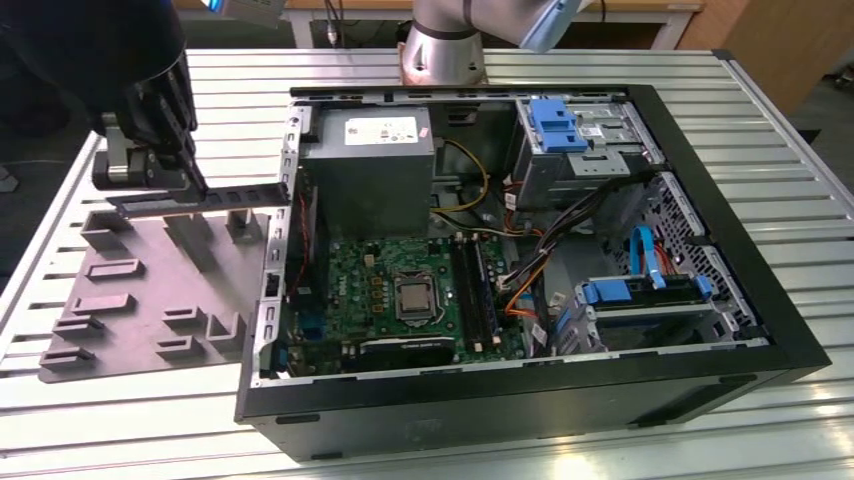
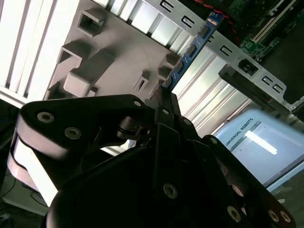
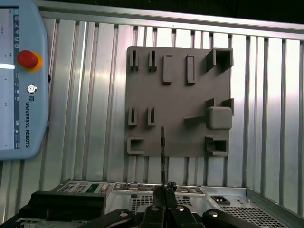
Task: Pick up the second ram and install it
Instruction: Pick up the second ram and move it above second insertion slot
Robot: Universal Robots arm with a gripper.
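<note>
The fingers (image 2: 172,105) clamp the second ram (image 2: 190,50) edge-on near the grey tray (image 2: 109,47).

Seen at the exterior view's left: gripper (image 1: 134,195) slung beneath a bulky dark wrist (image 1: 120,60). Clamped near the middle of the second ram (image 1: 214,194), with black fingers (image 2: 172,108) drawn to a narrow tip in the second wrist view. Silver arm base (image 1: 441,45) upright, well apart from the gripper.
</note>
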